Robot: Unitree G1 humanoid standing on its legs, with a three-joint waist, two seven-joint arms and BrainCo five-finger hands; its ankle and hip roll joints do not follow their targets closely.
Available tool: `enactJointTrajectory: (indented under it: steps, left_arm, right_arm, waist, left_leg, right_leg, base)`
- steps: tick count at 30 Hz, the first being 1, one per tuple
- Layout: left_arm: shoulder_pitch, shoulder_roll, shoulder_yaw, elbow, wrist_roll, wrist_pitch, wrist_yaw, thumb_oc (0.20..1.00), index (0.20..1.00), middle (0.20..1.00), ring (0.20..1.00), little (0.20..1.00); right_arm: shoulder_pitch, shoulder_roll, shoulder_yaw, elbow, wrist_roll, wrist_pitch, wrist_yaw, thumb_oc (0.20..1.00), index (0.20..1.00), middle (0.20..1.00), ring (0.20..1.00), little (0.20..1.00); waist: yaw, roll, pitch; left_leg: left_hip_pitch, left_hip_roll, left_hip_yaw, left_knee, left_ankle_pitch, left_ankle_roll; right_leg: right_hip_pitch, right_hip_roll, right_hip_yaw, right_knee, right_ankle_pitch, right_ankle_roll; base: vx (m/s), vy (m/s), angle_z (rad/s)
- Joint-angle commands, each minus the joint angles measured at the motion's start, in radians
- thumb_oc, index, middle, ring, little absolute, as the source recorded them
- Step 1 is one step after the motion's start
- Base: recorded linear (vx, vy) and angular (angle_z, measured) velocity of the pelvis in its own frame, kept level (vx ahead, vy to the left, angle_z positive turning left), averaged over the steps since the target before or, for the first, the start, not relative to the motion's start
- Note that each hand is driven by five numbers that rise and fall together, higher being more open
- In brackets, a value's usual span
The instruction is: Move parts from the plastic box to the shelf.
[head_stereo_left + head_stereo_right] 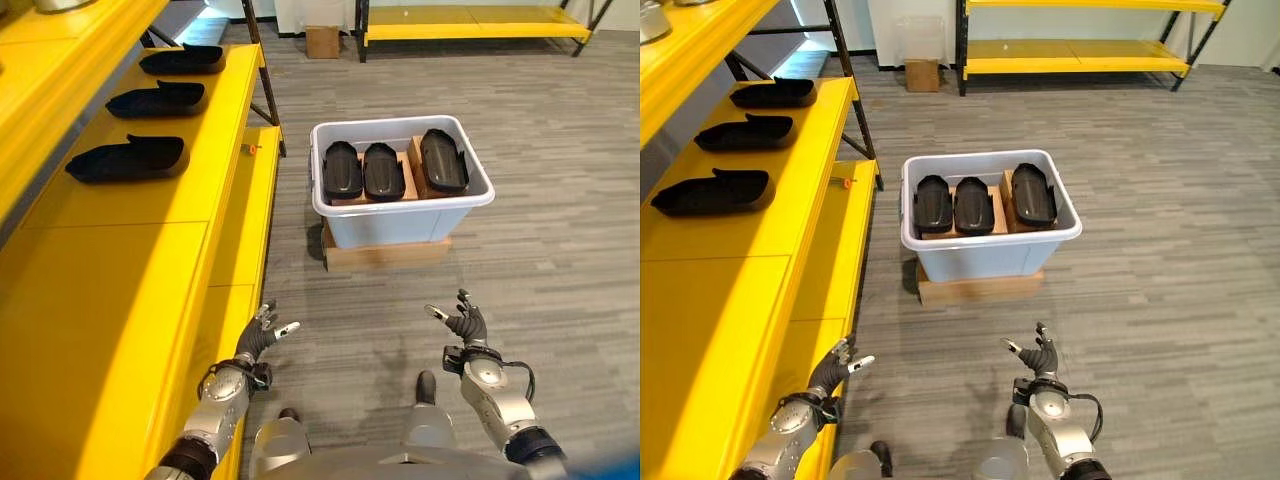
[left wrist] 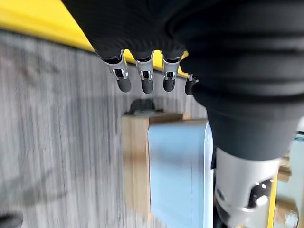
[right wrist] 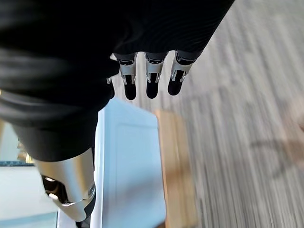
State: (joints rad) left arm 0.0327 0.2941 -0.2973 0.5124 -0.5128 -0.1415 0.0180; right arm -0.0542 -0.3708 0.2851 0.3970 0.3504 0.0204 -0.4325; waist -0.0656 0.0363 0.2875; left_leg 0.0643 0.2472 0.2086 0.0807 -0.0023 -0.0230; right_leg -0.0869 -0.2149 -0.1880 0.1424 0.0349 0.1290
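Observation:
A pale blue plastic box (image 1: 400, 222) stands on a flat wooden block (image 1: 385, 254) on the floor ahead of me. Three black moulded parts (image 1: 364, 170) lie side by side in it. On the yellow shelf (image 1: 150, 210) to my left lie three more black parts (image 1: 128, 159) in a row. My left hand (image 1: 262, 335) hangs low beside the shelf edge, fingers relaxed and holding nothing. Over the floor short of the box, my right hand (image 1: 466, 324) is likewise open and free. Both wrist views look past straight fingers (image 2: 142, 78) at the box wall (image 3: 128, 166).
The near half of the yellow shelf top (image 1: 90, 330) is bare. A cardboard box (image 1: 322, 41) and a second yellow rack (image 1: 470, 25) stand far back. Grey plank floor (image 1: 560, 230) stretches around the plastic box.

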Motion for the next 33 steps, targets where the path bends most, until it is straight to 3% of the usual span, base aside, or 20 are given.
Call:
enactJointTrajectory:
  steps: [1,2,3,4,5,7,9,13,14,16,17,21,24,28,29,33]
  left_arm:
    - [-0.044,0.059,0.020,-0.049,-0.059,-0.054,-0.023,1.000,1.000,1.000,1.000,1.000]
    - [-0.053,0.044,0.025,-0.033,-0.046,-0.055,-0.043,1.000,1.000,1.000,1.000,1.000]
    - [-0.066,0.029,0.028,-0.011,-0.035,-0.051,-0.075,1.000,1.000,1.000,1.000,1.000]
    - [-0.068,0.027,0.027,-0.006,-0.035,-0.052,-0.082,1.000,1.000,1.000,1.000,1.000]
    - [-0.064,0.005,0.024,0.013,-0.009,-0.052,-0.075,1.000,1.000,1.000,1.000,1.000]
    - [-0.049,0.001,0.029,0.009,0.029,-0.070,-0.031,1.000,1.000,1.000,1.000,1.000]
    - [-0.039,0.008,0.041,0.008,0.050,-0.091,0.000,1.000,1.000,1.000,1.000,1.000]
    - [-0.024,0.025,0.067,0.001,0.062,-0.116,0.036,1.000,1.000,1.000,1.000,1.000]
    - [-0.017,0.034,0.082,0.001,0.067,-0.136,0.040,1.000,1.000,1.000,1.000,1.000]
    - [-0.012,0.041,0.103,0.007,0.060,-0.142,0.037,1.000,1.000,1.000,1.000,1.000]
    - [-0.012,0.043,0.121,0.025,0.042,-0.149,0.032,1.000,1.000,1.000,1.000,1.000]
    - [-0.040,0.039,0.121,0.071,0.080,-0.150,0.025,1.000,1.000,1.000,1.000,1.000]
    - [-0.058,0.040,0.113,0.079,0.096,-0.143,0.033,1.000,1.000,1.000,1.000,1.000]
    - [-0.080,0.046,0.096,0.097,0.108,-0.145,0.046,1.000,1.000,1.000,1.000,1.000]
    - [-0.075,0.066,0.088,0.083,0.124,-0.152,0.048,1.000,1.000,1.000,1.000,1.000]
    - [-0.067,0.078,0.083,0.068,0.153,-0.150,0.042,1.000,1.000,1.000,1.000,1.000]
  right_arm:
    - [-0.035,0.007,-0.007,-0.081,-0.012,-0.036,0.001,1.000,1.000,1.000,1.000,1.000]
    - [-0.037,-0.024,-0.028,-0.082,-0.012,-0.047,-0.009,1.000,1.000,1.000,1.000,1.000]
    - [-0.010,-0.042,-0.050,-0.100,-0.015,-0.054,-0.059,1.000,1.000,1.000,1.000,1.000]
    - [-0.005,-0.045,-0.055,-0.104,-0.014,-0.055,-0.067,1.000,1.000,1.000,1.000,1.000]
    - [0.006,-0.061,-0.093,-0.088,-0.012,-0.076,-0.060,1.000,1.000,1.000,1.000,1.000]
    - [0.001,-0.062,-0.115,-0.061,0.003,-0.090,-0.033,1.000,1.000,1.000,1.000,1.000]
    - [0.000,-0.053,-0.110,-0.054,0.004,-0.087,-0.020,1.000,1.000,1.000,1.000,1.000]
    - [0.012,-0.040,-0.097,-0.071,-0.007,-0.074,-0.008,1.000,1.000,1.000,1.000,1.000]
    - [0.015,-0.037,-0.083,-0.073,-0.017,-0.073,0.002,1.000,1.000,1.000,1.000,1.000]
    - [0.017,-0.035,-0.066,-0.075,-0.022,-0.069,0.018,1.000,1.000,1.000,1.000,1.000]
    - [0.015,-0.032,-0.049,-0.076,-0.021,-0.061,0.036,1.000,1.000,1.000,1.000,1.000]
    - [0.020,-0.026,-0.047,-0.064,0.020,-0.059,0.031,1.000,1.000,1.000,1.000,1.000]
    - [0.030,-0.025,-0.051,-0.070,0.024,-0.060,0.032,1.000,1.000,1.000,1.000,1.000]
    - [0.033,-0.005,-0.046,-0.078,0.011,-0.062,0.035,1.000,1.000,1.000,1.000,1.000]
    - [0.015,0.013,-0.025,-0.079,0.008,-0.079,0.039,1.000,1.000,1.000,1.000,1.000]
    - [0.006,0.023,-0.020,-0.088,0.002,-0.088,0.043,1.000,1.000,1.000,1.000,1.000]
  waist:
    - [-0.006,-0.063,-0.025]
    - [-0.022,-0.044,-0.021]
    - [-0.061,-0.033,-0.032]
    - [-0.069,-0.033,-0.035]
    - [-0.076,-0.031,-0.051]
    - [-0.046,-0.031,-0.049]
    - [-0.034,-0.031,-0.048]
    - [-0.025,-0.028,-0.050]
    - [-0.012,-0.024,-0.045]
    - [-0.001,-0.021,-0.037]
    - [0.004,-0.021,-0.025]
    - [-0.004,-0.019,-0.021]
    - [-0.009,-0.016,-0.022]
    - [-0.009,-0.018,-0.017]
    - [0.009,-0.027,-0.016]
    - [0.021,-0.036,-0.024]
  left_leg:
    - [0.039,0.011,0.039,0.076,-0.085,-0.045]
    - [0.000,0.080,0.072,0.086,0.028,-0.080]
    - [0.001,0.129,0.186,0.067,0.108,-0.111]
    - [0.005,0.135,0.212,0.064,0.118,-0.116]
    - [-0.007,0.059,0.225,0.081,0.065,-0.099]
    - [-0.049,-0.066,0.173,0.139,-0.015,-0.054]
    - [-0.054,-0.112,0.158,0.111,-0.047,-0.031]
    - [-0.062,-0.133,0.142,0.012,-0.021,-0.031]
    - [-0.083,-0.110,0.103,-0.050,0.063,-0.061]
    - [-0.121,-0.056,0.073,-0.090,0.157,-0.076]
    - [-0.127,-0.030,0.044,-0.091,0.171,-0.077]
    - [-0.097,-0.039,0.061,-0.051,0.092,-0.064]
    - [-0.084,-0.055,0.076,-0.036,0.064,-0.054]
    - [-0.050,-0.106,0.096,-0.035,0.018,-0.017]
    - [-0.042,-0.135,0.109,-0.044,-0.006,0.014]
    - [-0.044,-0.162,0.117,-0.047,-0.026,0.041]
  right_leg:
    - [-0.036,-0.024,0.037,0.026,-0.013,-0.006]
    - [-0.019,0.026,-0.018,0.046,-0.077,-0.056]
    - [-0.013,0.046,-0.085,0.049,-0.108,-0.086]
    - [-0.011,0.047,-0.099,0.045,-0.110,-0.089]
    - [0.006,0.078,-0.126,0.025,-0.120,-0.105]
    - [0.049,0.120,-0.123,-0.001,-0.126,-0.120]
    - [0.069,0.132,-0.114,-0.012,-0.124,-0.115]
    - [0.104,0.144,-0.102,-0.031,-0.131,-0.113]
    - [0.128,0.154,-0.089,-0.034,-0.145,-0.118]
    - [0.143,0.157,-0.080,-0.020,-0.155,-0.131]
    - [0.150,0.146,-0.062,0.021,-0.181,-0.133]
    - [0.152,0.107,-0.066,0.098,-0.230,-0.123]
    - [0.138,0.091,-0.077,0.122,-0.230,-0.111]
    - [0.106,0.045,-0.077,0.144,-0.196,-0.069]
    - [0.103,0.019,-0.072,0.135,-0.175,-0.038]
    - [0.106,0.002,-0.062,0.145,-0.156,-0.019]
  base:
    - [0.29,-0.700,0.47]
    - [0.29,-0.820,1.06]
    - [0.24,-0.725,1.47]
    - [0.26,-0.674,2.21]
    - [0.30,-0.567,1.76]
    - [0.32,-0.460,0.76]
    - [0.22,-0.084,-0.21]
    - [0.21,0.063,-0.42]
    - [0.38,0.209,-0.07]
    - [0.36,0.293,-0.35]
    - [0.38,0.394,-0.54]
    - [0.33,0.316,-0.77]
    - [0.15,0.222,-0.16]
    - [0.18,0.358,-0.24]
    - [0.14,0.381,-0.03]
    - [0.07,0.239,-0.26]
